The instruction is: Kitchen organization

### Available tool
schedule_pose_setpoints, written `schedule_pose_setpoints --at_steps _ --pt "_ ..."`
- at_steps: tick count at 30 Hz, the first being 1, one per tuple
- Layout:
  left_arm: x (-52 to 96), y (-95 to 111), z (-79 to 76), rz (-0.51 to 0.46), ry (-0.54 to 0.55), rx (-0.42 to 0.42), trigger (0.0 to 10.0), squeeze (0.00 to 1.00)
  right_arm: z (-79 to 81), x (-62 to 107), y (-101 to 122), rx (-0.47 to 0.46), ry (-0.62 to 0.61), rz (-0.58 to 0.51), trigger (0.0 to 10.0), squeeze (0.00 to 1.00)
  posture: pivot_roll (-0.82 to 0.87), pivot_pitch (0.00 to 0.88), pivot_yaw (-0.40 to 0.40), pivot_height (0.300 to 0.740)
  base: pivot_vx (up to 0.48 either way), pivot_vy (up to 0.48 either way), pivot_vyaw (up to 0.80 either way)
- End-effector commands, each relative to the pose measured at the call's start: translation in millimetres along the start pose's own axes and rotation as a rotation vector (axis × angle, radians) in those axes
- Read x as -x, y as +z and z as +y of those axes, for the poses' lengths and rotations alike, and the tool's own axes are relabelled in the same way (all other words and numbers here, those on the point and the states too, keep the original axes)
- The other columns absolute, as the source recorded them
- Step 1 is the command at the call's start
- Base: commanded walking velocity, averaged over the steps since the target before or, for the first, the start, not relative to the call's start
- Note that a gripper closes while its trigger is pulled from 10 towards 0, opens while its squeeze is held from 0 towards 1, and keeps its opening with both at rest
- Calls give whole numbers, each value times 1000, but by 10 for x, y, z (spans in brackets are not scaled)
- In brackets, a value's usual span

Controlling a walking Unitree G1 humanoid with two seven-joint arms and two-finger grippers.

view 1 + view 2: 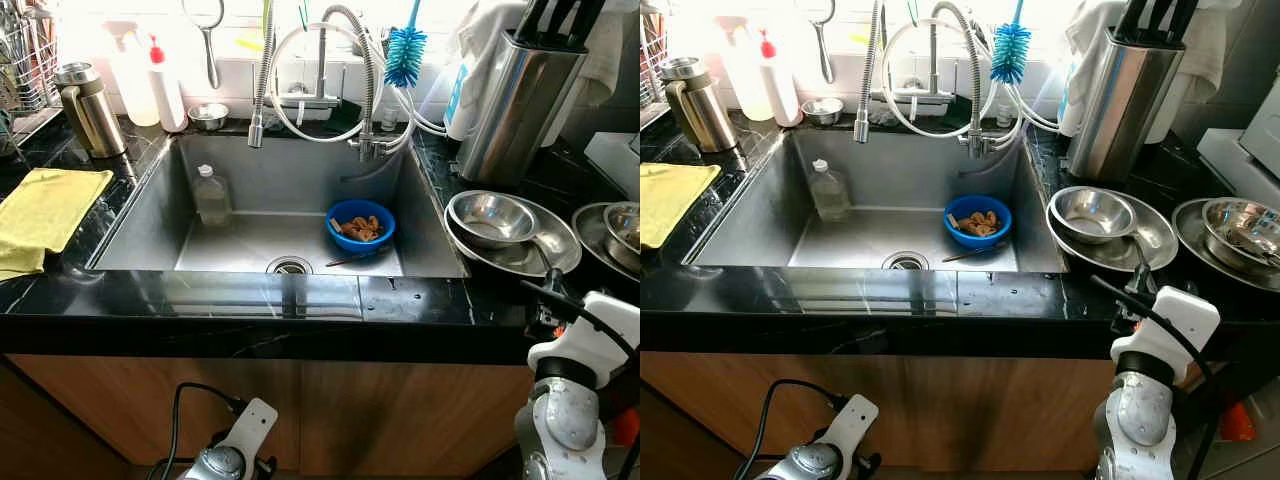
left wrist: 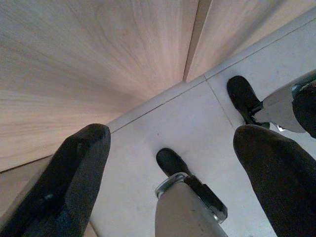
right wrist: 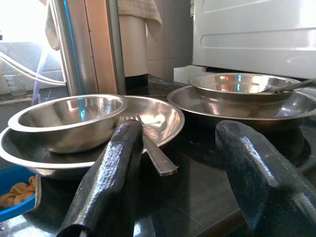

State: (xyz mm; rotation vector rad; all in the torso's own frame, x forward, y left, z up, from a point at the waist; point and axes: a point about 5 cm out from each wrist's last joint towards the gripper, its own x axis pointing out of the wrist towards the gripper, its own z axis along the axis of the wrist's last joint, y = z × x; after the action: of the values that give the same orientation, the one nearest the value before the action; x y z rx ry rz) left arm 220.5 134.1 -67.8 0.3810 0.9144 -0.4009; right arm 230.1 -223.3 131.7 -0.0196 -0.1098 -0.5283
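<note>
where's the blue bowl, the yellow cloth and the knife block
blue bowl (image 1: 361, 226), left eye view, on its inner wall.
yellow cloth (image 1: 42, 208), left eye view, middle of the cloth.
knife block (image 1: 518, 95), left eye view, on its steel front.

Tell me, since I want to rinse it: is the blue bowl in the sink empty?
Not empty. The blue bowl sits upright on the sink floor, holding brownish scraps.

The sink (image 1: 250, 185) is mostly open floor, with a bottle (image 1: 211, 195) at its left and a blue bowl (image 1: 361, 226) at its right. Hoses (image 1: 290, 80) hang over its back. Right of it, steel bowls (image 1: 500, 225) and a knife block (image 1: 517, 95) crowd the counter (image 1: 430, 300).
</note>
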Motion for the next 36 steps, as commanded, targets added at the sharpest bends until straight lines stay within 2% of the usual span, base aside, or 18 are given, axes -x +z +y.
schedule_pose_setpoints --at_steps 1,23,33,34,35,36 --pt "-4 36 1 -6 -8 -17 10000 0 -39 2 -36 -8 -18 13 10000 0 7 16 -32 736 0 0 0" --pt "-4 41 -4 -10 -11 -21 10000 0 121 -59 -72 -33 91 32 10000 0 10 4 -32 736 0 0 0" --pt "-3 32 -1 -6 -8 -19 10000 0 86 -74 -81 -26 80 33 9843 0 9 10 -30 736 0 0 0" --pt "-3 33 -1 -6 -8 -18 10000 0 86 -75 -80 -26 80 33 6000 0 10 10 -30 736 0 0 0" --pt "-3 33 0 -6 -8 -18 10000 0 86 -77 -79 -26 79 31 2941 0 10 11 -30 736 0 0 0" --pt "-3 33 1 -7 -7 -18 10000 0 87 -78 -79 -26 79 31 2941 0 10 11 -30 736 0 0 0"
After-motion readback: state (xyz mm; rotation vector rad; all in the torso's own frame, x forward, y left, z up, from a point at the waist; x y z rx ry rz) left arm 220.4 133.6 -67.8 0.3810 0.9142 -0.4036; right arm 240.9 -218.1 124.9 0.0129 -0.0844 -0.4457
